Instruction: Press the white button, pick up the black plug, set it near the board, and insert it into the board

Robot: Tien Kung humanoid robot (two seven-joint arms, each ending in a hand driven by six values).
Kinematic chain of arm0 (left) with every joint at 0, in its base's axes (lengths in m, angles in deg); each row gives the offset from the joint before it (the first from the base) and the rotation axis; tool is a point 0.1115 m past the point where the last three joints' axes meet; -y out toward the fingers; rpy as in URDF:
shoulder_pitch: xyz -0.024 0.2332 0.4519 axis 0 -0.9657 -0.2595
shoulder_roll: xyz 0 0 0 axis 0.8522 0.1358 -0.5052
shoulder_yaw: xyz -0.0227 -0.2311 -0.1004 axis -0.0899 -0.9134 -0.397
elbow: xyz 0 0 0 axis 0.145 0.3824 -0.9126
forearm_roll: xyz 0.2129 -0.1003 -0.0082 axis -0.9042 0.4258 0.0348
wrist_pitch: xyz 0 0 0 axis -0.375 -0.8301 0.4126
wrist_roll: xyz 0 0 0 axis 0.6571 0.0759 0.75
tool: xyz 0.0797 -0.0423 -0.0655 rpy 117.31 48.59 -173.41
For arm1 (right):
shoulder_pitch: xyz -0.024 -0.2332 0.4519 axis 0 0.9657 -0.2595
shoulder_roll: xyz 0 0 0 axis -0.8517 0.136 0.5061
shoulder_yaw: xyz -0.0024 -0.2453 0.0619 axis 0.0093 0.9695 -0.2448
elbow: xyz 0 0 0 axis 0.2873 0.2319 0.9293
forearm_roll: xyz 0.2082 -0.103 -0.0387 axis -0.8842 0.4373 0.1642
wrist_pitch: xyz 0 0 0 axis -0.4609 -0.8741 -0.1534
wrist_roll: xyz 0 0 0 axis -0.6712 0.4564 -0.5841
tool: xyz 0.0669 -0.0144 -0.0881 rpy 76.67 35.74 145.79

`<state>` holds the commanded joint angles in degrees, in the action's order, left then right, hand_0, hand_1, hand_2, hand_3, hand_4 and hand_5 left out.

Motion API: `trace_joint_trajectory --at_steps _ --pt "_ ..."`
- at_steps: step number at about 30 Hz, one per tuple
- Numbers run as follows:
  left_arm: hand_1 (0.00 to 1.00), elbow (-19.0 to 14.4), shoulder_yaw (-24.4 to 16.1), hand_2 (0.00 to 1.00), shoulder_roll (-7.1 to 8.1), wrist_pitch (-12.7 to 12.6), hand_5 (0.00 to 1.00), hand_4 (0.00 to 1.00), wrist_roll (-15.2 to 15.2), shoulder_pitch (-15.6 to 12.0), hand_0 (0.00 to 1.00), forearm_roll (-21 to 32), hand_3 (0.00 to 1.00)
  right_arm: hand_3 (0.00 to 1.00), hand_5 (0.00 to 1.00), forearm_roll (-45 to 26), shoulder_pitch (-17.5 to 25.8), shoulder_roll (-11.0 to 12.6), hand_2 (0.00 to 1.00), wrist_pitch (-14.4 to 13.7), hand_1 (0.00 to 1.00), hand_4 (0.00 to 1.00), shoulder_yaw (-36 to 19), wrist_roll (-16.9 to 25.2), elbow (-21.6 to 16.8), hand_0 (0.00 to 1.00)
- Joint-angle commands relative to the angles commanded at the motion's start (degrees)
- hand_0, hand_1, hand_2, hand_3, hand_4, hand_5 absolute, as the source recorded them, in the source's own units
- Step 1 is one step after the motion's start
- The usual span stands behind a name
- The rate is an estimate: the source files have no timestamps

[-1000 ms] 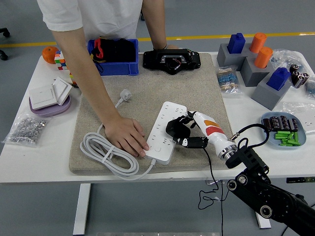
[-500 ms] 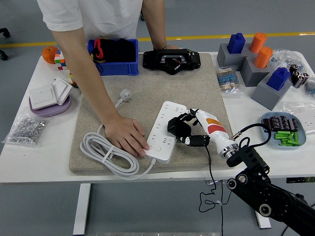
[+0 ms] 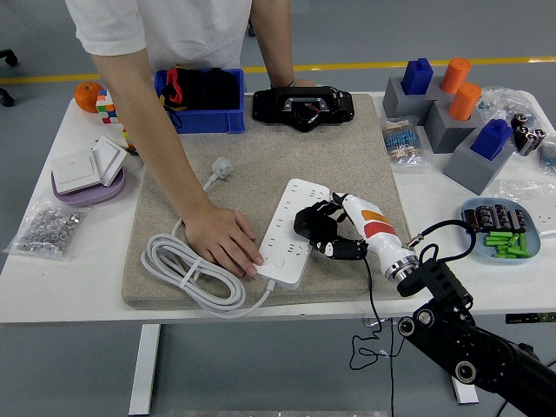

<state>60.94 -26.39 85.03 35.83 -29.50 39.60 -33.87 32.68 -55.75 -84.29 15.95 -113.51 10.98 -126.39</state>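
A white power strip [image 3: 289,222] lies on the beige mat [image 3: 261,174], its white cable [image 3: 187,269] coiled at the front left and its white plug [image 3: 221,167] lying behind. My right hand [image 3: 320,228] is over the strip's right side, its black fingers curled around a black plug [image 3: 310,222] held against the strip's sockets. A person's hand [image 3: 221,241] rests flat on the strip's near left end and holds it down. The white button can be seen just right of the person's fingertips. My left arm is out of view.
A blue bin [image 3: 201,102] and a black device [image 3: 302,107] stand at the back. Grey blocks with blue and orange pegs [image 3: 456,113] stand at the back right. A blue dish of parts [image 3: 499,230] is at the right, a bag of screws [image 3: 48,228] at the left.
My right hand with the black plug has shifted slightly over the strip's right side, a little right and back again. The person's hand has stayed still.
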Motion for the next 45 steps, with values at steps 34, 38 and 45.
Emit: trace_joint_trajectory --at_steps 34,38,45 --pt "0.666 0.00 -0.04 0.584 0.12 0.02 0.272 0.665 -0.16 -0.21 0.708 -0.18 0.683 0.596 0.009 -1.61 0.05 -0.01 0.566 0.33 0.572 0.849 1.09 0.21 0.94 0.543" --pt "0.667 0.00 -0.03 0.584 0.08 0.02 0.272 0.665 -0.15 -0.22 0.708 -0.18 0.682 0.600 0.022 -1.80 0.07 -0.03 0.577 0.38 0.600 0.866 0.97 0.41 0.93 0.581" --pt "0.666 0.00 -0.05 0.584 -0.01 0.02 0.272 0.666 -0.13 -0.26 0.708 -0.22 0.683 0.625 0.065 -2.93 0.13 -0.02 0.663 0.56 0.696 0.914 0.98 1.02 1.00 0.663"
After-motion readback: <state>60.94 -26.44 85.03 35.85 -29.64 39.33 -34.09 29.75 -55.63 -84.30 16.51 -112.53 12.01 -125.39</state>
